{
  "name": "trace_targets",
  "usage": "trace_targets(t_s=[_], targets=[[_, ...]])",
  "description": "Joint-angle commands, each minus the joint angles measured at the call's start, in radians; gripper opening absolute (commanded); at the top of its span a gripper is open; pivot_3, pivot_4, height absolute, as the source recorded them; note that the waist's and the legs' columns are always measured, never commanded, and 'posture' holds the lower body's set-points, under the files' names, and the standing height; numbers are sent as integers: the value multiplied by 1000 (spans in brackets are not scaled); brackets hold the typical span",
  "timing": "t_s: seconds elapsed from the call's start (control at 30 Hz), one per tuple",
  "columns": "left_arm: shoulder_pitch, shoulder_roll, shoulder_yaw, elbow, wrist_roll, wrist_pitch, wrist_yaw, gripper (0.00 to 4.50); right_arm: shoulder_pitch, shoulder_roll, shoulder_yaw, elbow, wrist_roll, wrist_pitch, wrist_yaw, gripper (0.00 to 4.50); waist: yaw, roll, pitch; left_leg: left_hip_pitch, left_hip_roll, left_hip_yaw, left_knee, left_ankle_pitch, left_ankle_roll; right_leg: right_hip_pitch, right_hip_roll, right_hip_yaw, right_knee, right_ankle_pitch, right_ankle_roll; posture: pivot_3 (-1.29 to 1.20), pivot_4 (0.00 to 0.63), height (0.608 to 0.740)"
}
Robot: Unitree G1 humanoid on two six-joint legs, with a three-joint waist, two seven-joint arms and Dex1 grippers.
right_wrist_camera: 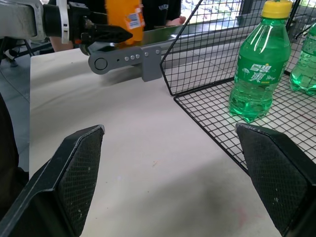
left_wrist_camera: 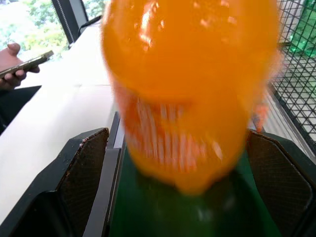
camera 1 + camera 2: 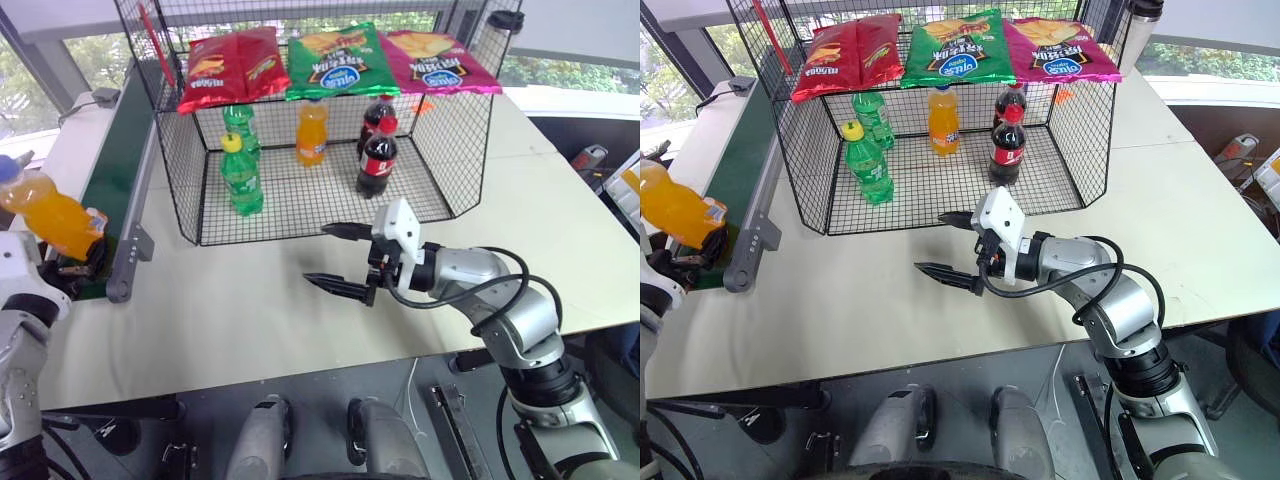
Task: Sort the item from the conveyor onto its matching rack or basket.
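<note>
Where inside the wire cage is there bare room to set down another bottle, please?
The cage floor is free along its front edge and in the middle, between the green bottles and the cola bottles, in front of the orange bottle. The right front corner is bare too. The top shelf is crowded with three chip bags.

Surfaces: mostly plastic, wire and matt tabletop.
Orange soda bottle (image 3: 48, 215): clear glossy plastic, blue cap, printed label. Conveyor (image 3: 737, 178): matt dark green belt, grey smooth metal frame. Cage (image 3: 190, 190): thin black wire mesh, coated look. Table (image 3: 280, 320): pale, smooth, matt. Chip bags (image 3: 335, 60): shiny crinkled foil. Green soda bottle (image 1: 256, 69): glossy clear plastic, yellow cap. Right gripper (image 3: 340, 258): black plastic fingers, finely textured pads (image 1: 81, 173); arm housing satin silver.
</note>
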Motion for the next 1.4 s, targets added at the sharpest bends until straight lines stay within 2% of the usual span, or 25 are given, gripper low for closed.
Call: trace_targets(t_s=[0.03, 0.17, 0.43, 0.6, 0.8, 0.87, 1.0, 1.13, 1.2, 1.4], targets=[[6, 9, -3, -31, -15, -16, -38, 4240, -2, -3, -21, -26, 5, -5, -4, 4464, -1, 0, 0, 0, 0, 0, 0, 0, 0, 0, 0, 0, 0, 0, 0, 0, 150, 739], [23, -5, 30, -53, -77, -20, -94, 3025, -1, -7, -25, -24, 5, -4, -8, 4500, -1, 0, 0, 0, 0, 0, 0, 0, 0, 0, 0, 0, 0, 0, 0, 0, 150, 739], [-47, 38, 102, -36, -184, 9, -93, 3024, -1, -13, -28, -25, 11, 0, -6, 4500, 1, -1, 0, 0, 0, 0, 1, 0, 0, 0, 0, 0, 0, 0, 0, 0, 150, 739], [-82, 81, 76, -46, -225, 28, -143, 3024, -17, -10, -29, -21, 15, 6, -7, 4500, -3, -1, 0, 0, 0, 1, 0, 0, 0, 0, 0, 0, 0, 0, 0, 0, 150, 739], [-127, 107, -71, -128, -287, 89, -226, 3024, -49, 10, -42, -18, 40, 39, -20, 4500, 2, -1, 0, 0, -1, 0, 2, 0, 0, 1, 0, 0, 1, 1, 1, 0, 150, 739], [-155, 108, -158, -150, -291, 104, -262, 3024, -66, 14, -45, -11, 47, 48, -22, 4500, 1, -1, 0, 0, -1, 0, 2, 0, 0, 2, 0, 0, 1, 1, 1, 0, 150, 739], [-253, 87, -351, -129, -229, 72, -337, 3024, -92, 33, -41, 11, 46, 49, -29, 4500, 1, -1, 0, 0, -1, 1, 2, 0, 0, 2, 2, 0, 1, 1, 2, 0, 150, 739], [-311, 68, -484, -116, -190, 51, -410, 3024, -114, 52, -31, 28, 32, 41, -34, 4500, -6, -1, 0, 0, -1, 1, 2, 1, 0, 1, 6, 0, 2, 2, 4, 0, 150, 739], [-353, 54, -585, -79, -125, 0, -471, 3024, -141, 73, -23, 48, 19, 32, -47, 4500, -7, -1, 0, 0, 0, 1, 2, 1, 0, 1, 7, 0, 2, 2, 4, 0, 150, 739], [-419, 5, -709, 30, -27, -94, -564, 3024, -180, 107, -17, 88, 2, 20, -57, 4500, -6, -1, 0, 1, 0, 1, 3, 1, 1, 1, 8, -2, 4, 3, 5, 0, 150, 739]])
